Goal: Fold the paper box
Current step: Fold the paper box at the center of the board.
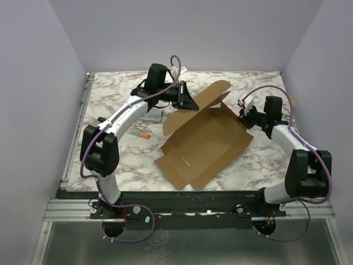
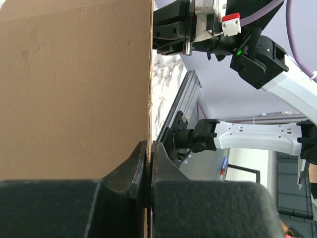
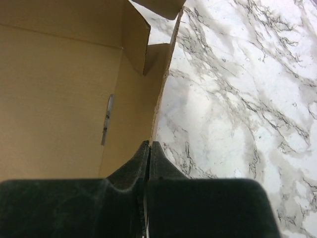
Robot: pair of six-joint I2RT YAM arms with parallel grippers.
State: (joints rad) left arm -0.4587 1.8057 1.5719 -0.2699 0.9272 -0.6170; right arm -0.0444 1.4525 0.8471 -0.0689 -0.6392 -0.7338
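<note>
The paper box [image 1: 204, 141] is a brown cardboard sheet lying partly unfolded in the middle of the marble table, with flaps raised at its far side. My left gripper [image 1: 190, 102] is shut on the far-left raised flap. In the left wrist view the flap [image 2: 74, 89] stands edge-on between the closed fingertips of the left gripper [image 2: 149, 145]. At the sheet's right edge, my right gripper [image 1: 244, 118] is also shut. The right wrist view shows the right gripper [image 3: 149, 144] pinching that side wall, with the box's inner face [image 3: 59, 99] and a slit [image 3: 106, 119] to its left.
A pen with an orange tip [image 1: 142, 133] lies on the table left of the sheet, near the left arm. A small flat case [image 1: 153, 116] sits partly under that arm. Purple walls enclose the marble table [image 1: 259, 160] on three sides.
</note>
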